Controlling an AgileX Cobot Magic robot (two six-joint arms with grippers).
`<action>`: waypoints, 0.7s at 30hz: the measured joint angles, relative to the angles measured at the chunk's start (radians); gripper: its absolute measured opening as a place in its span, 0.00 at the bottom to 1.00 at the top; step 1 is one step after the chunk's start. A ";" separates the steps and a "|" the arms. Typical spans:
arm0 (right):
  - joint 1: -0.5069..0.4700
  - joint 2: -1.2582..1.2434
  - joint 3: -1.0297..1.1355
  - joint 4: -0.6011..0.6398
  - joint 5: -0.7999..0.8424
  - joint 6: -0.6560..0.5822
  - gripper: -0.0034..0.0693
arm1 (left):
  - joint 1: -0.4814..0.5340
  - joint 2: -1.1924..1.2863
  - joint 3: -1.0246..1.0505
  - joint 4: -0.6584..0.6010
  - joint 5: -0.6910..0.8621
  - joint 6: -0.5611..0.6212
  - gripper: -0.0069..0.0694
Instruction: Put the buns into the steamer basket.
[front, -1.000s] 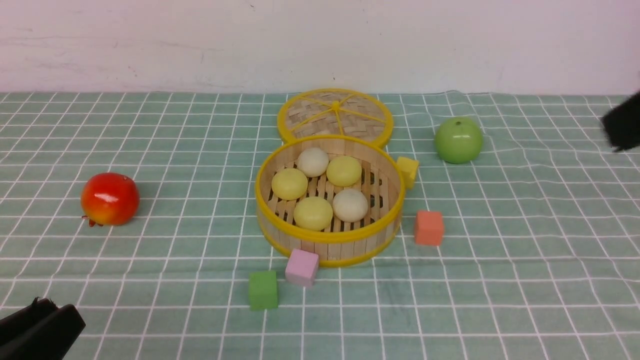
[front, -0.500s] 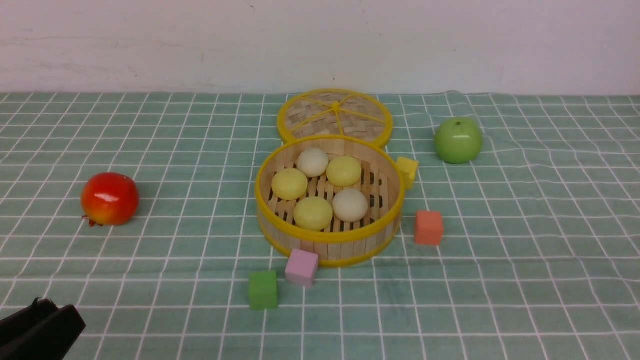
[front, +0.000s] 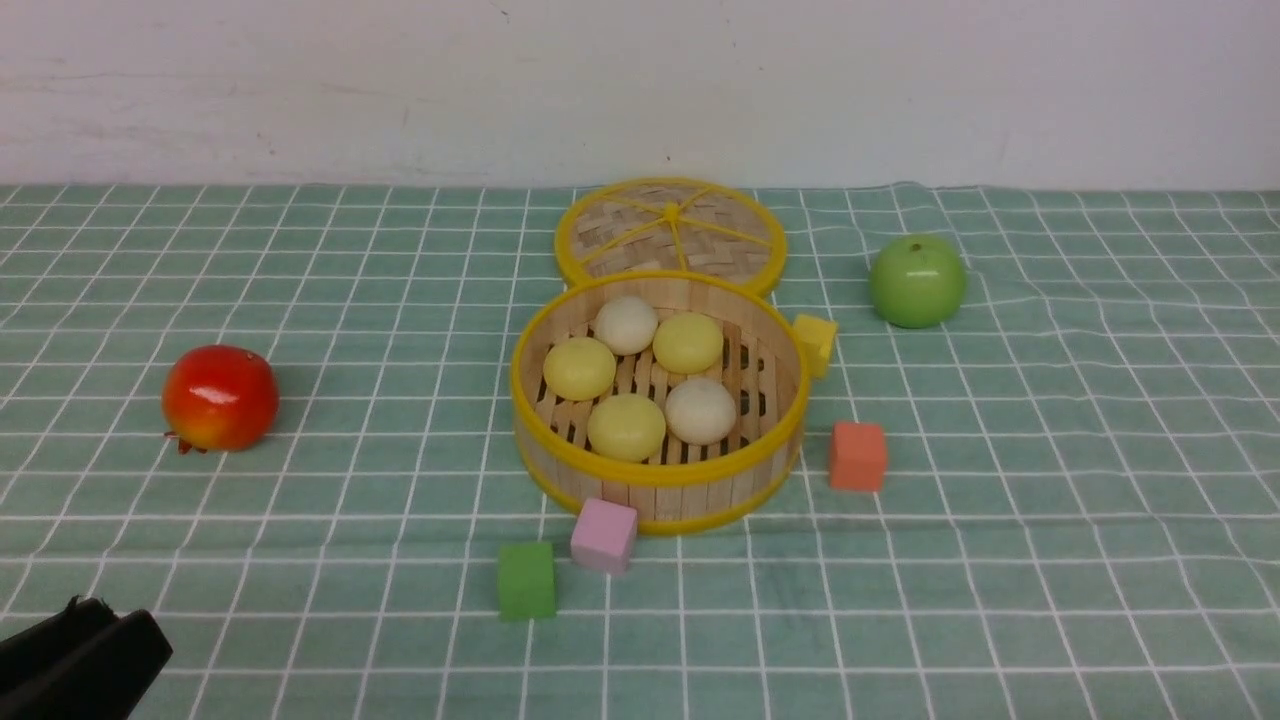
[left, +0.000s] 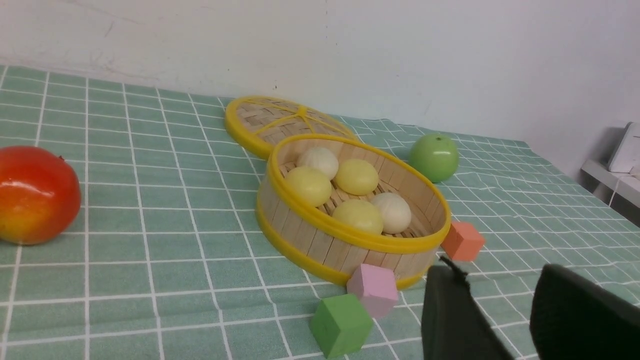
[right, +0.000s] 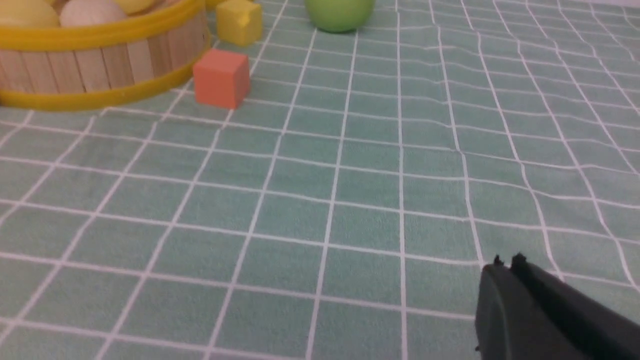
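Yellow and off-white domed buns (front: 627, 425) inside round bamboo-slat steamer basket (front: 657, 477); black left gripper (left: 492, 310) spread, black right gripper (right: 505, 267) pressed together

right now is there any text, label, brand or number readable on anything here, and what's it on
None: no readable text, label, brand, number or sign shows in any view.
The buns, steamer basket, woven lid, green apple, red fruit and the four coloured cubes, such as the orange one, are all unmarked.
The checked cloth carries only white grid lines; the wall is bare.
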 joint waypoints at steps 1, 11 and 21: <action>0.000 0.000 -0.001 -0.004 0.001 0.000 0.03 | 0.000 0.000 0.000 0.000 0.000 0.000 0.40; -0.006 0.000 -0.004 -0.057 0.018 0.082 0.04 | 0.000 0.000 0.000 0.000 0.000 0.000 0.40; -0.006 0.000 -0.004 -0.038 0.018 0.104 0.05 | 0.000 0.000 0.000 0.000 0.000 0.000 0.40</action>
